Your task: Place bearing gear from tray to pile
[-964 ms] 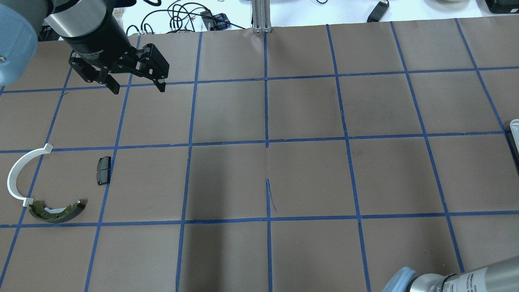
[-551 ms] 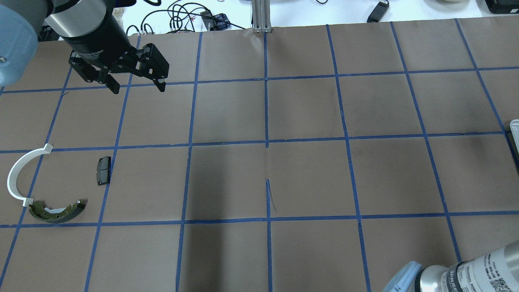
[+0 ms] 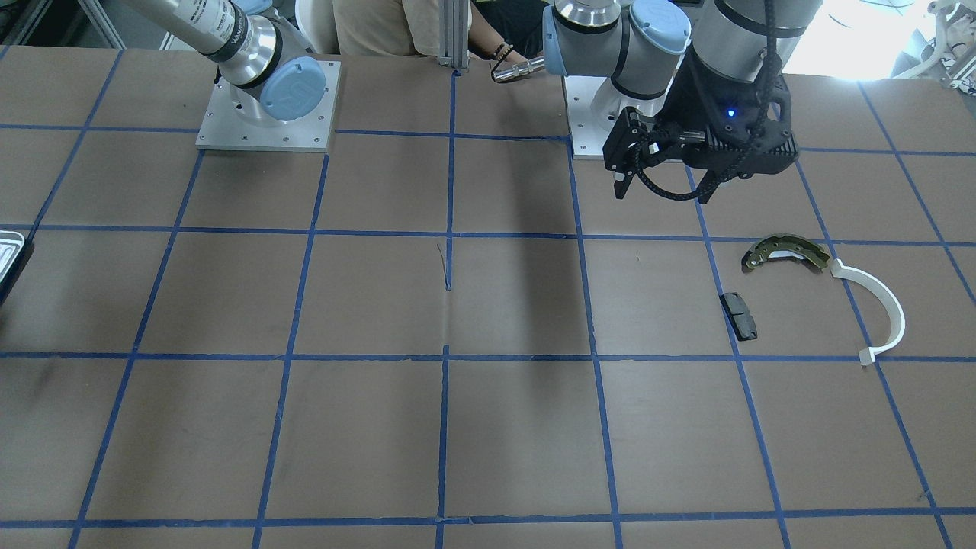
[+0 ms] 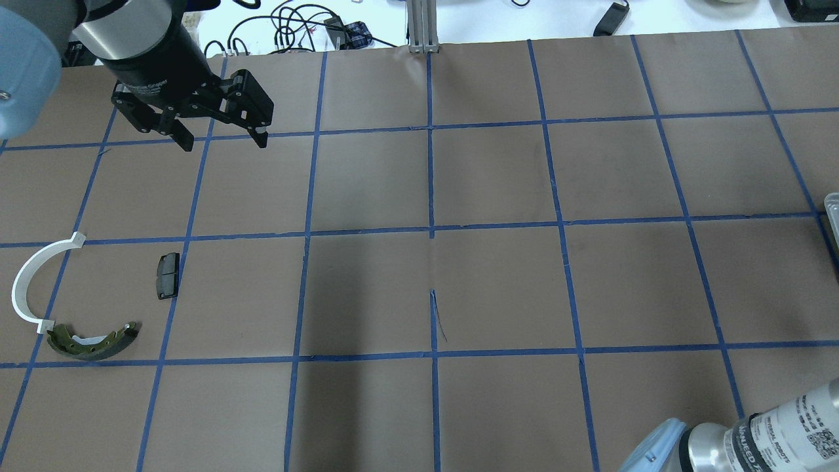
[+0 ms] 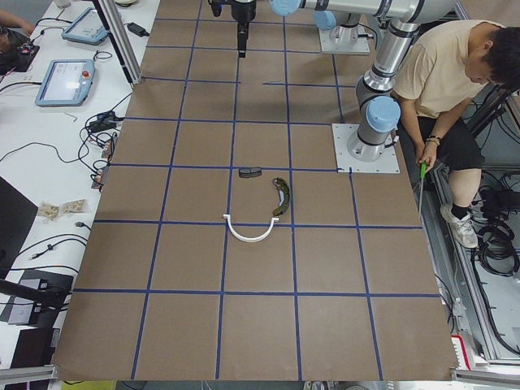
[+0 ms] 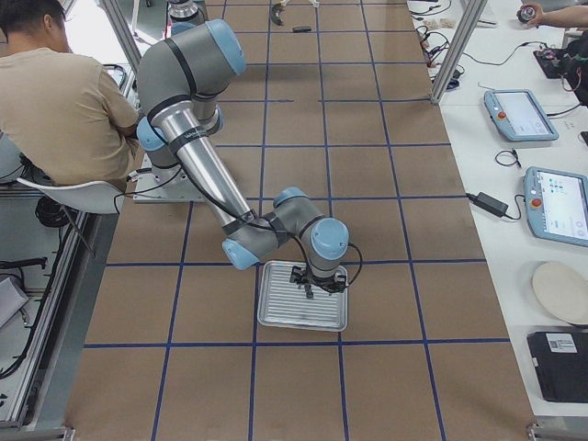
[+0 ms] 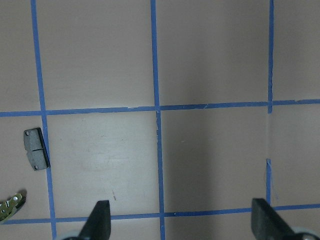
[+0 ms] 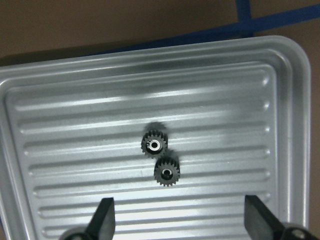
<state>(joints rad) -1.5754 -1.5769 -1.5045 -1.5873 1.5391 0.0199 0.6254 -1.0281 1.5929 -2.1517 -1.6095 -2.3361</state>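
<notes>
Gears (image 8: 154,145) — two, dark, toothed — on ribbed silvery tray (image 8: 65,112)

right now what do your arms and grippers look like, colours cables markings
The left arm and right arm are silver tubes with pale blue joint caps. A label with black print and a QR code wraps the right one. The left gripper and right gripper are black, with two slim fingers each. A black ribbed cable loops below the left wrist, beside a small blue light.

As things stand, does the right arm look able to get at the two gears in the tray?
Probably yes: the right gripper hangs open above the tray, with the gears below it and nothing covering them.
</notes>
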